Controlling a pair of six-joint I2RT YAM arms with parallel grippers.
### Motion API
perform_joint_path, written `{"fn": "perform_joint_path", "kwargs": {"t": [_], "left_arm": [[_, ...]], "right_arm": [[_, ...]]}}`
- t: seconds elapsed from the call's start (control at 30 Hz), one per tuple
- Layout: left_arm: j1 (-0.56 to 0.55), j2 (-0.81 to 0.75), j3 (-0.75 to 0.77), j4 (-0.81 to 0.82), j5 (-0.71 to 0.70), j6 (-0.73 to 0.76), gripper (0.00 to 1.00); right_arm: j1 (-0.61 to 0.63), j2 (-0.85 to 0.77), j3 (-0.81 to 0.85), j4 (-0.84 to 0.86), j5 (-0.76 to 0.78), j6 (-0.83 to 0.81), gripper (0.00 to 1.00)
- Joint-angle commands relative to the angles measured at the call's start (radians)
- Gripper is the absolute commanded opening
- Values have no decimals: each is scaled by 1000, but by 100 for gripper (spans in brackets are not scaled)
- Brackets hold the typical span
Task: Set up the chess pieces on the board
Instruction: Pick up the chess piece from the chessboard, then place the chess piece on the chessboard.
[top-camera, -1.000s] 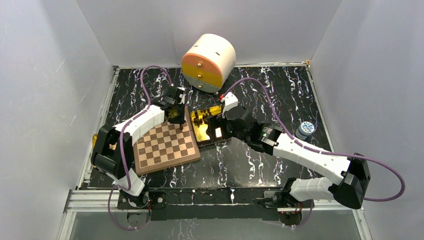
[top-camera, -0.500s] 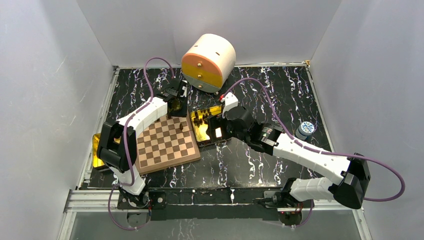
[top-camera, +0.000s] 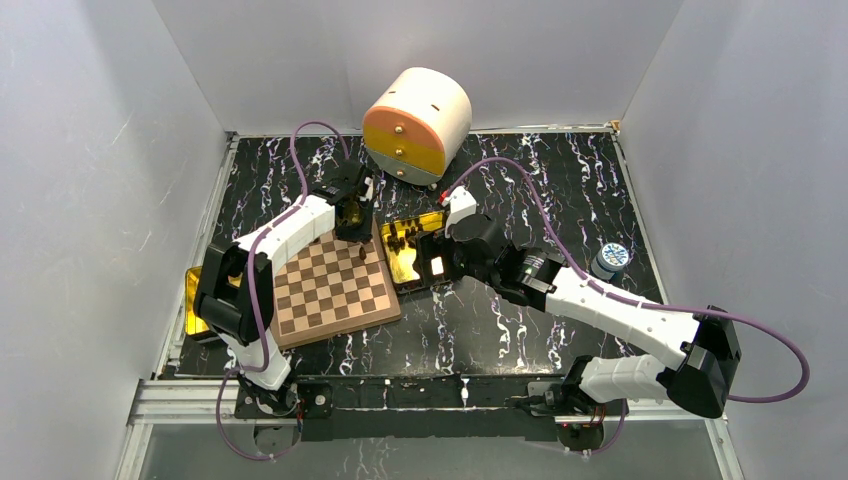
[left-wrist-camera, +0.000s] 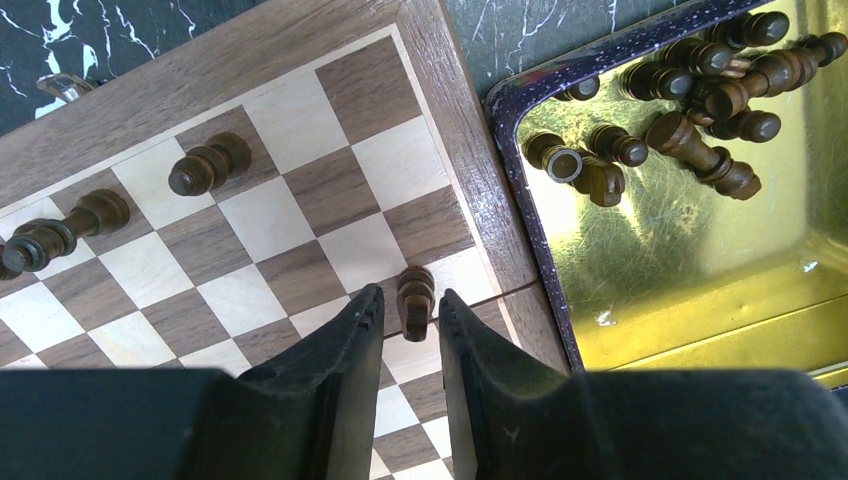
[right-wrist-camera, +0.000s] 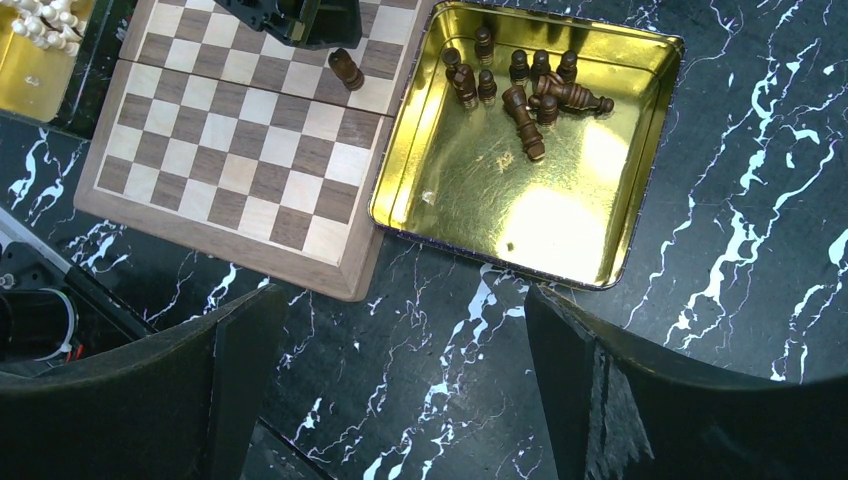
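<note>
— What's the biggest thing down there?

— The black marbled worktop (top-camera: 560, 190). At its far edge sits a round cream and orange drawer box (top-camera: 417, 122).

— And the chessboard?

— The wooden chessboard (top-camera: 320, 300) lies flat on the left half, and its right border is just beside an open gold tin (right-wrist-camera: 520, 215). A second gold tin (top-camera: 195, 300) pokes out from under the left arm, with pale pieces (right-wrist-camera: 40, 15) in it.

— What are the arms doing?

— The right fingers (right-wrist-camera: 600, 380) are spread wide with nothing between them, above the worktop near the tin's near edge. The left fingers (left-wrist-camera: 330, 380) hang over the board's far right corner, only a narrow gap between them. They grip nothing.

— Where are the dark pieces?

— Most lie in a heap (right-wrist-camera: 525, 90) at the far end of the tin, some tipped over. One pawn (left-wrist-camera: 415, 298) stands upright on an edge square on the tin's side, by the board's seam. In the left wrist view it shows in the gap between the fingertips, while the right wrist view shows it clear of them. Three more stand (left-wrist-camera: 210, 165) along the far rows.
</note>
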Motion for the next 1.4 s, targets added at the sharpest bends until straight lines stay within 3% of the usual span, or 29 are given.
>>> {"fn": "perform_joint_path", "kwargs": {"t": [0.0,0.53,0.77,1.07,1.37], "left_arm": [[-5,-5,-12,-27,13,-6,25],[-31,19,-34,-28,-29,-9,24],[-31,13,-23,-40,-43,-2,13],[-27,74,111,-84,-127,39,11],[23,161,214,-99,-95,60,11]], "right_arm": [[3,-23,4,33,16,5,99],[3,-30,7,25,48,-20,99],[4,-34,7,22,52,-21,99],[4,-24,17,18,46,-21,99],[3,-31,12,10,51,-15,99]]}}
